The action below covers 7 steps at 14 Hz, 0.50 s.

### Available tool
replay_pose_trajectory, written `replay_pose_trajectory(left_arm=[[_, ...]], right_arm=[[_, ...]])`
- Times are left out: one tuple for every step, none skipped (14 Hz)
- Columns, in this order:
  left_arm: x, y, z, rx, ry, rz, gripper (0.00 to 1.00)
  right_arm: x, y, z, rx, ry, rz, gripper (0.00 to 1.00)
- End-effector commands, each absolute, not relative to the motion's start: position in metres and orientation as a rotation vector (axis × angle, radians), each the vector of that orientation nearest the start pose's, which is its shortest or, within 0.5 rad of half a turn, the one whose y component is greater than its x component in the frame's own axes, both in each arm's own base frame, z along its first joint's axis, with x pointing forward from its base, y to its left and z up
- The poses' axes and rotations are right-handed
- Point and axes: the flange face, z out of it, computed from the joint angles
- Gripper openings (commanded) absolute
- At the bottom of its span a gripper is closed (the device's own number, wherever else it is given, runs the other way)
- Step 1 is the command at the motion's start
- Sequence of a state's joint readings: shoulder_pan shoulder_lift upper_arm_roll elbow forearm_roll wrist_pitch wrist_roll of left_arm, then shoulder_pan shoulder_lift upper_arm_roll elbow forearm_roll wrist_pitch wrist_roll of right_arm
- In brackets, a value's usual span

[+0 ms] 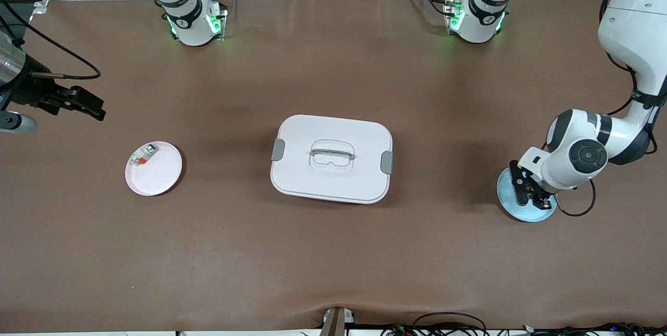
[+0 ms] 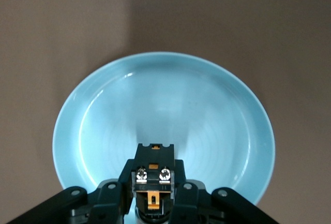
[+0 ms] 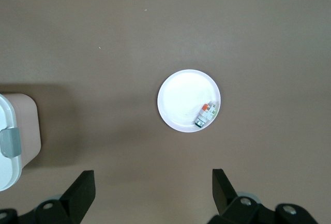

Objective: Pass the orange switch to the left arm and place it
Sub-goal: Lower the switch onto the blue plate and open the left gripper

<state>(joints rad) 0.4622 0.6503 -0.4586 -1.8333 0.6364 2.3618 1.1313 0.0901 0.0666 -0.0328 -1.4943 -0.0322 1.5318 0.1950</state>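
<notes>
Orange switch [image 2: 154, 175] clamped in left gripper [image 1: 532, 194] fingers over blue plate [image 1: 508, 200], toward left arm's end from box [image 1: 331, 158]; right gripper [image 1: 78, 101] spread wide, aloft after handover.

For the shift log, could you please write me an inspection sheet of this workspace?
Surface: brown table, slightly wrinkled.
Job's things: orange switch gripped in the left hand over the blue plate; box at mid-table, lid on.
Clutter: pink plate toward the right arm's end, holding a white-grey piece.
Hands: left hand shut on the switch; right hand open, in the air above the table near the pink plate.
Cables: black cables along the table's near edge.
Surroundings: grey floor beyond the table's far edge.
</notes>
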Motion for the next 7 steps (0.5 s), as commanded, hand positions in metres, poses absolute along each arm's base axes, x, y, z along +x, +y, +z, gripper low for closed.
replay_pose_trajectory(left_arm=[[0.641, 0.025, 0.189, -2.175, 2.067, 0.112, 0.0], [0.638, 0.022, 0.185, -2.173, 2.077, 0.103, 0.0], [0.638, 0.022, 0.186, -2.168, 2.078, 0.093, 0.0], [0.638, 0.021, 0.187, -2.167, 2.079, 0.091, 0.22], [0.64, 0.02, 0.191, -2.155, 2.082, 0.085, 0.53], [0.642, 0.02, 0.197, -2.146, 2.08, 0.074, 0.77], [0.646, 0.022, 0.208, -2.161, 2.055, 0.053, 1.0]], right_arm=[[0.57, 0.016, 0.626, -3.149, 0.253, 0.048, 1.0], [0.57, 0.01, 0.626, -3.132, 0.272, 0.048, 1.0], [0.571, 0.002, 0.626, -3.094, 0.281, 0.05, 1.0], [0.57, -0.008, 0.627, -3.063, 0.252, 0.051, 1.0], [0.569, -0.012, 0.629, -3.06, 0.188, 0.045, 1.0], [0.569, -0.01, 0.63, -3.062, 0.145, 0.04, 1.0], [0.569, -0.006, 0.63, -3.067, 0.136, 0.04, 1.0]])
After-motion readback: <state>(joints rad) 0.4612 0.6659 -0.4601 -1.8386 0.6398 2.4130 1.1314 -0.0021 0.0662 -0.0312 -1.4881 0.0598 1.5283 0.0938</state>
